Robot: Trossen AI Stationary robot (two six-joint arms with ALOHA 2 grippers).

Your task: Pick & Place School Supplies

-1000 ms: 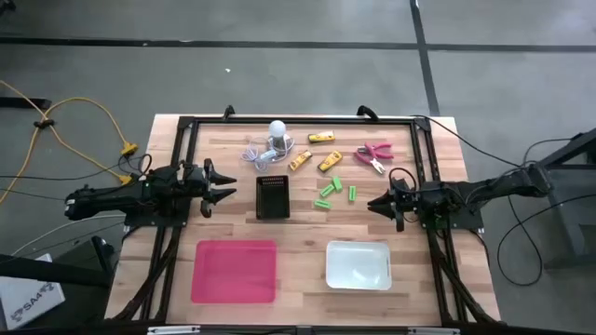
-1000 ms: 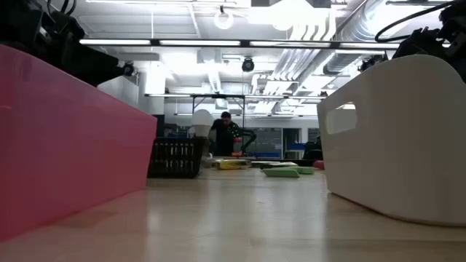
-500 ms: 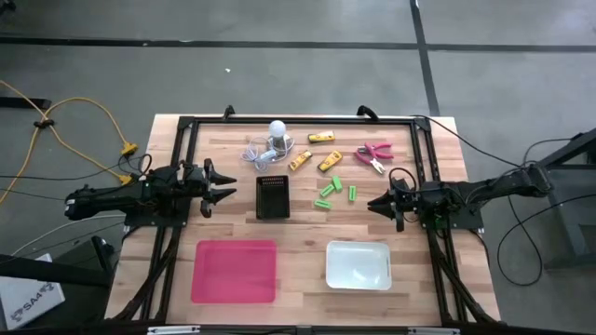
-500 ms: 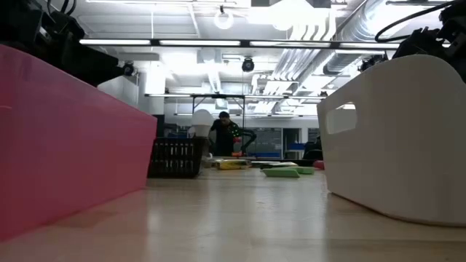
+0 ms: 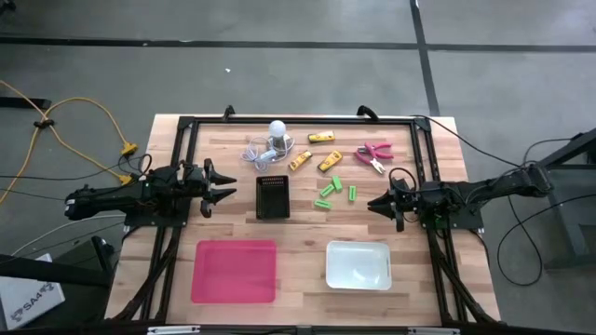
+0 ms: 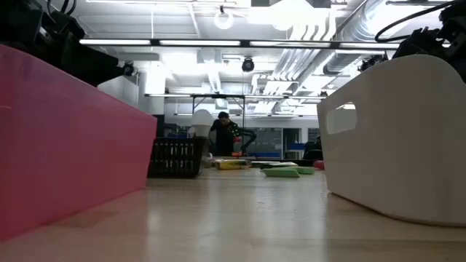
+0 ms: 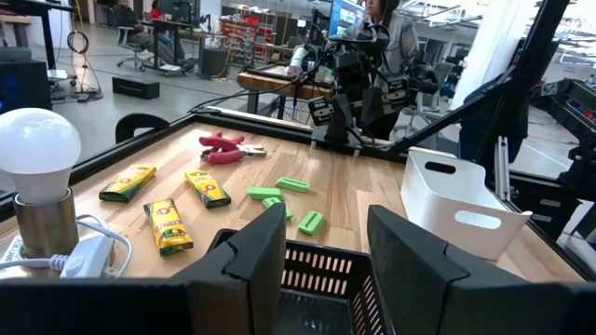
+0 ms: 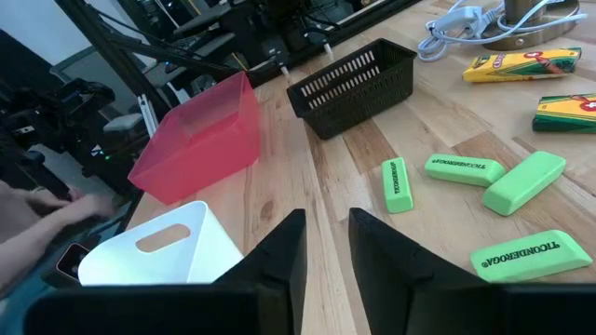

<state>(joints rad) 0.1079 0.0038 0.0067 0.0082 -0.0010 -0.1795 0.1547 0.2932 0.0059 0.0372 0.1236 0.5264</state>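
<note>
My wooden table (image 5: 307, 228) carries everything, and I place it all from the black basket (image 5: 272, 196) standing near its middle. The pink tray (image 5: 234, 271) lies on the near side of the basket, a little toward my left arm. The white bin (image 5: 358, 264) sits beside that tray, on the near side of the basket and toward my right arm. My left gripper (image 5: 228, 184) hovers just beside the basket on its left-arm side, pointing at it, fingers spread apart with nothing between them. My right gripper (image 5: 372, 204) waits well apart from the basket on the opposite side, also pointing toward it, with only a narrow slit between its fingers and nothing pinched there. A white light bulb (image 5: 277, 129) in a metal socket stands beyond the basket toward the far edge, its pale cord (image 5: 256, 151) coiled between the two. None of the school supplies have been picked up; all lie on the bare wood on the basket's far, right-arm side. Three yellow crayon boxes (image 5: 330, 164) lie closest to the bulb, spread in a loose row. The pink-handled pliers (image 5: 374, 154) lie farthest from the basket, past the crayon boxes. The green erasers (image 5: 353, 193) are scattered nearest the basket, between it and my right gripper; I count four in my right wrist view, two touching and the others apart.
</note>
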